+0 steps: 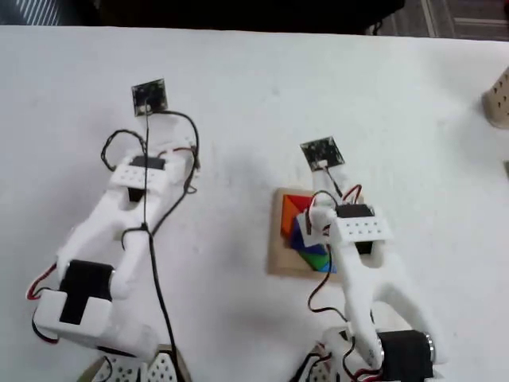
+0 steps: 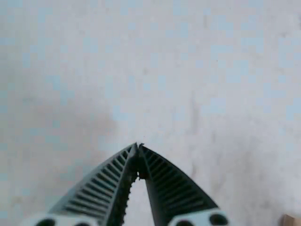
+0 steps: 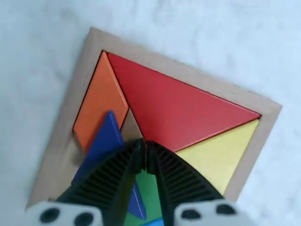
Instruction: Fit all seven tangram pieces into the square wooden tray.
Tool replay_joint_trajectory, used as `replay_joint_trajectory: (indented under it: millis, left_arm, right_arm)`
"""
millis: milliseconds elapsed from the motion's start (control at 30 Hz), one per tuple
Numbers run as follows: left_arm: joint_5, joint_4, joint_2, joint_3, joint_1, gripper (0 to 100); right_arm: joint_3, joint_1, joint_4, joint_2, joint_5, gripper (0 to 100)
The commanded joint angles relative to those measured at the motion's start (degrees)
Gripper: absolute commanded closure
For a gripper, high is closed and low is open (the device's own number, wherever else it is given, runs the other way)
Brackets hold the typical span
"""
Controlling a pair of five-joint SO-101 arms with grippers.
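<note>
While the blue piece (image 3: 106,139) lies askew against the orange piece (image 3: 96,101), not flat in the square wooden tray (image 3: 188,70), the right pincer (image 3: 142,143) hangs above it, tips together and empty, likely to nudge it home. The left pincer (image 2: 139,147), closed and empty, hangs over bare worktop (image 2: 188,70).

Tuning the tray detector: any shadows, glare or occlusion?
High view: the right arm covers one side of the tray; soft shadow on the table beside it. Right wrist view: no glare on the tangram pieces; the shut right pincer hides some. Left wrist view: faint shadow beside the left pincer.
</note>
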Motion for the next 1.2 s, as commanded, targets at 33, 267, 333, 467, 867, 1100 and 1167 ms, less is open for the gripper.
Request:
replay_joint_trajectory:
  millis: [33,267,333,467,867,1100,1167]
  left_arm:
    - [-0.70,-1.93,-0.22,-2.64,-0.48,98]
    - [-0.70,-1.93,-0.22,-2.81,-0.48,98]
    - [-0.70,-1.93,-0.22,-2.90,-0.48,98]
    - [-0.70,-1.93,-0.22,-2.90,-0.48,98]
    - [-0.70,-1.93,-0.22,-2.90,-0.48,98]
    - [-0.70,-1.93,-0.22,-2.90,-0.48,98]
    - [-0.70,-1.93,-0.22,-2.90,-0.48,98]
  right_arm:
    - [2.99,-2.95,0.31,-8.22,2.64,98.1]
    - [11.87,-6.64,0.57,-20.79,3.43,98.1]
    - [12.66,-6.64,1.36,-22.29,3.43,98.1]
    - [12.57,-8.57,4.62,-22.20,3.60,98.1]
    - [12.92,-12.62,9.80,-22.11,5.98,98.1]
    - [11.78,-8.31,9.80,-22.73,4.48,98.1]
    - [11.34,-6.64,9.63,-23.16,3.78,98.1]
